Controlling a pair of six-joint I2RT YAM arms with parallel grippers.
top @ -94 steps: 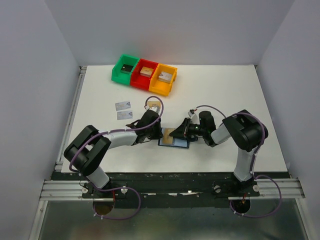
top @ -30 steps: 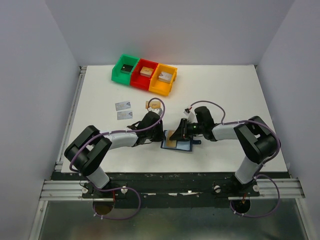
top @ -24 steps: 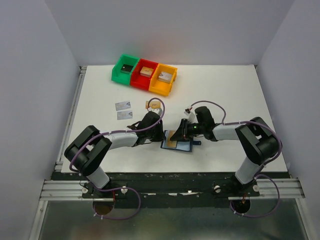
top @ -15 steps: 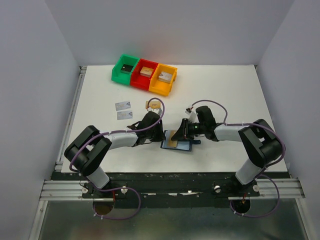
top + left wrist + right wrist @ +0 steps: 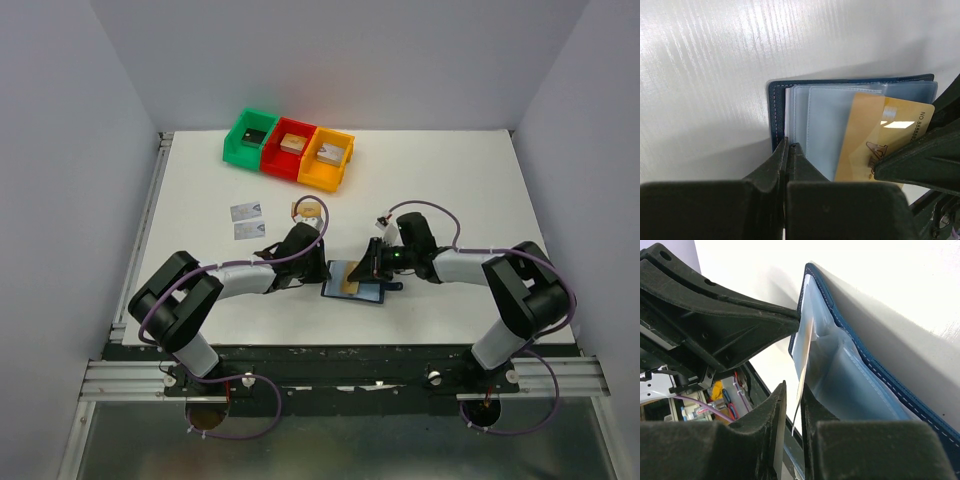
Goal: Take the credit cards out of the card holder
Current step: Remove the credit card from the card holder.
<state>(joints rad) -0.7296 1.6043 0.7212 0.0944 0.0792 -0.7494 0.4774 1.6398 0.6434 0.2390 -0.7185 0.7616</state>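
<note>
The navy card holder (image 5: 365, 293) lies open near the table's front, between my two grippers. My left gripper (image 5: 787, 146) is shut on the left edge of the card holder (image 5: 777, 107), pinning the cover and clear sleeves. A gold credit card (image 5: 887, 132) sticks halfway out of a sleeve. My right gripper (image 5: 793, 385) has its jaws narrowly open around that credit card (image 5: 804, 352). The card lies against one finger, and a gap shows on the other side. Two silver credit cards (image 5: 245, 212) (image 5: 248, 230) and a tan one (image 5: 308, 208) lie on the table to the far left.
Green (image 5: 250, 135), red (image 5: 290, 148) and orange (image 5: 328, 158) bins stand in a row at the back, each holding a small block. A metal rail (image 5: 140, 240) runs along the table's left edge. Both arms (image 5: 240, 275) (image 5: 460, 265) lie low across the front.
My right gripper has drawn a little to the right and its jaws are still narrowly open around the gold card. The left gripper keeps its hold on the holder's edge.
</note>
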